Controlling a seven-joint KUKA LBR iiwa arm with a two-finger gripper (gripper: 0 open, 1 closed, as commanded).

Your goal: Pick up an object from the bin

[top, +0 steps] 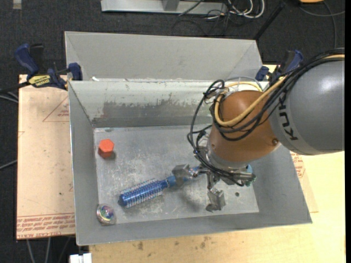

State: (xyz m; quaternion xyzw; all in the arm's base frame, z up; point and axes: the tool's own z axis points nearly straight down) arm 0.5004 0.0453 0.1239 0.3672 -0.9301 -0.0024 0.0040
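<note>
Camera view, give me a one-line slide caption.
Gripper down in the bin beside a blue brush; orange block far left.

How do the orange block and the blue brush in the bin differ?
The orange block is small and chunky; the blue brush is long and bristly. The block lies far from the gripper; the brush's handle end lies near it. Both rest loose in the bin.

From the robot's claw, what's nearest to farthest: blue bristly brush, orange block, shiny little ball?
1. Blue bristly plastic brush, lying beside the gripper, mid-bin.
2 and 3, too close to call: shiny little round ball, view's lower-left corner; orange hexagonal block, upper left.
</note>
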